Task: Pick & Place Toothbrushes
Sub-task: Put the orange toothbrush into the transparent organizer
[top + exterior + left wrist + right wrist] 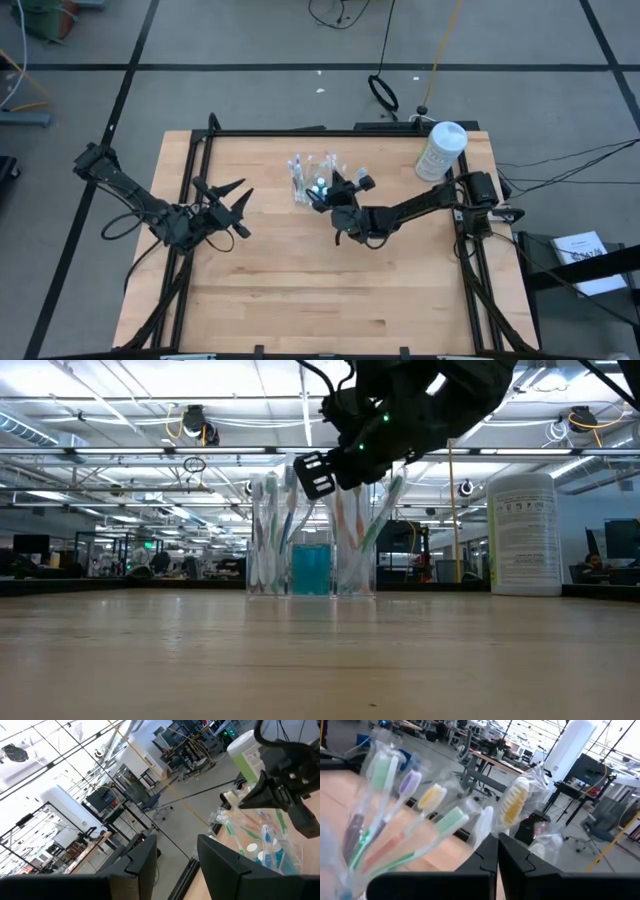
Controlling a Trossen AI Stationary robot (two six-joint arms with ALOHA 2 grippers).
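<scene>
Right claw (352,186): you have it clenched with nothing between the fingers (496,856); they sit pressed together right at the brush heads.
Left claw (238,201): released, fingers spread, grasping nothing, parked over the bench's left side, well apart from the work.
Toothbrushes (310,535): they stand upright, wrapped in clear film, in a clear holder (315,182) near the bench's far middle; a blue tube (311,569) sits low in that holder.
Risk, push-over: your shut right claw hangs touching or just beside the brush tops, so a sideways drift could lever the light holder over or skid it along the bench (300,300).
Risk, missed grasp: with the fingers closed you can't take a handle; descend like this and you only jab the bundle.
Risk, double pick: the heads fan out close together in crinkled film, so opening among them may catch two, or film alone.
Risk, neighbour: the white wipes canister (440,150) stands near the right arm's base; a wide withdrawal swing could clip it.
Right arm pose: reaching in from the right, stretched low toward the middle, wrist raised above the holder's rim in the low view.
Left arm pose: folded at the left edge, its claw pointing toward the middle.
</scene>
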